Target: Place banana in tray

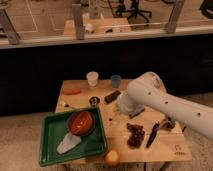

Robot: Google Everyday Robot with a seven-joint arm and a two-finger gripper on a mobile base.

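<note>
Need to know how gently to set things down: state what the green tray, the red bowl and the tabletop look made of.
The tray: likely plastic, uniform green, moulded raised rim.
The bowl: plastic or glazed ceramic, unclear; smooth red-orange.
The tabletop: light wood or laminate, pale matte tan.
The gripper hangs over mid-table, under the arm, jaws shut.

You have the large green rectangular plastic tray [96,145] at the front left of the wooden table [170,148]. The round red-orange bowl [81,123] sits in it, with the flat whitish piece [67,144] before the bowl. The gripper [120,108] hangs over the table's middle, right of the tray.
</note>
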